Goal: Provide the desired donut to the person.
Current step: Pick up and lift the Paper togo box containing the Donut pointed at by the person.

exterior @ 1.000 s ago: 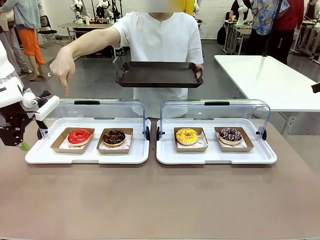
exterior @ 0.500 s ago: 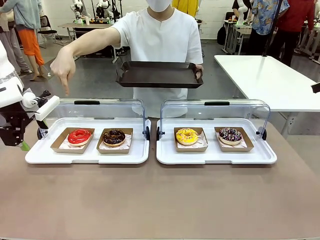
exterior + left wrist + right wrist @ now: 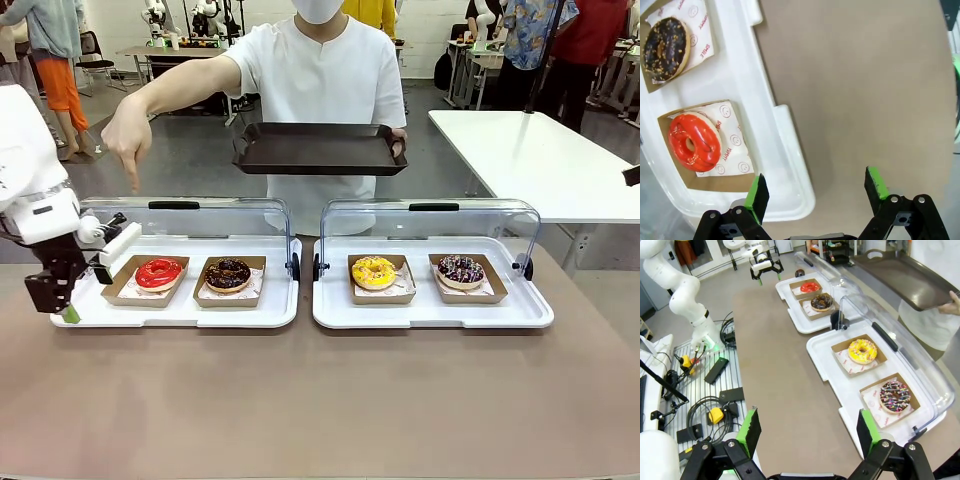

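**Left hand open at the red donut's end**

Left hand [image 3: 66, 303] is spread wide and empty over the white tray's [image 3: 790, 145] corner. The red-glazed donut [image 3: 158, 273] sits just ahead, off one pad, under the person's [image 3: 320, 80] pointing finger. It lies flat, hole up, with no long axis. Suggest pinching its cardboard boat [image 3: 715, 180], not the glaze.

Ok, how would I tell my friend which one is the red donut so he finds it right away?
Look at the brown table and pick the left white tray of the two. On it, the red donut sits in the outer cardboard box, below the person's pointing hand. It's shiny red, while its neighbour, the chocolate donut, is dark with light crumbs.
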`<state>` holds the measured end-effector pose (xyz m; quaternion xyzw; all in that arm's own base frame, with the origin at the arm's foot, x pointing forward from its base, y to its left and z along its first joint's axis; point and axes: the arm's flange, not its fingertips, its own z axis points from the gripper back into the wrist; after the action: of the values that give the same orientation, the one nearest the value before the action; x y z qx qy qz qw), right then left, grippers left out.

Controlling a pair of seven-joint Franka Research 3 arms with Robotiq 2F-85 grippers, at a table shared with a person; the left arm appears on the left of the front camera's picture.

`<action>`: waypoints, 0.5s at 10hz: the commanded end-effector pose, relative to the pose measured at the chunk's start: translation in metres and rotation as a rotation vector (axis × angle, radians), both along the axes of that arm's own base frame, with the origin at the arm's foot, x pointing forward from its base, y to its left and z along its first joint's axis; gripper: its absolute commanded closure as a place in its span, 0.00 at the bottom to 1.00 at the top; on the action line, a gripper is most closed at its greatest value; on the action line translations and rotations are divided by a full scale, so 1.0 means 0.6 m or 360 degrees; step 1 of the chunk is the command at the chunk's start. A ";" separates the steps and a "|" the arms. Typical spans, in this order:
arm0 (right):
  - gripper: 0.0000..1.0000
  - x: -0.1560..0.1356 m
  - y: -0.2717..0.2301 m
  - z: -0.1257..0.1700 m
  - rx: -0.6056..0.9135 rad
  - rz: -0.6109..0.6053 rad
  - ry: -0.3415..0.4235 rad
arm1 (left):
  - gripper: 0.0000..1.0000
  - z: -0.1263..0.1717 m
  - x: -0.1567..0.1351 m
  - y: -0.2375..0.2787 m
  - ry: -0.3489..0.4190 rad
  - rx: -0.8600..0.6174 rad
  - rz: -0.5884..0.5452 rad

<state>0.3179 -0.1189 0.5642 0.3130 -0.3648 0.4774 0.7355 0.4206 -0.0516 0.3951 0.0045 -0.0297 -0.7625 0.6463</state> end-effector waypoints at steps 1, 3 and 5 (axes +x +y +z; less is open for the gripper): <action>0.00 0.001 0.001 0.000 0.0007 -0.0002 0.0010 | 0.00 -0.020 0.048 0.009 -0.0047 -0.0006 0.0022; 0.00 0.001 0.001 0.000 0.0007 -0.0002 0.0010 | 0.00 -0.043 0.074 0.017 -0.0047 -0.0033 0.0046; 0.00 0.001 0.001 0.000 0.0007 -0.0002 0.0010 | 0.00 -0.056 0.084 0.021 -0.0052 -0.0023 0.0063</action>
<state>0.3179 -0.1189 0.5642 0.3130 -0.3648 0.4774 0.7356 0.4669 -0.0401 0.3627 0.0154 -0.0348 -0.7486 0.6619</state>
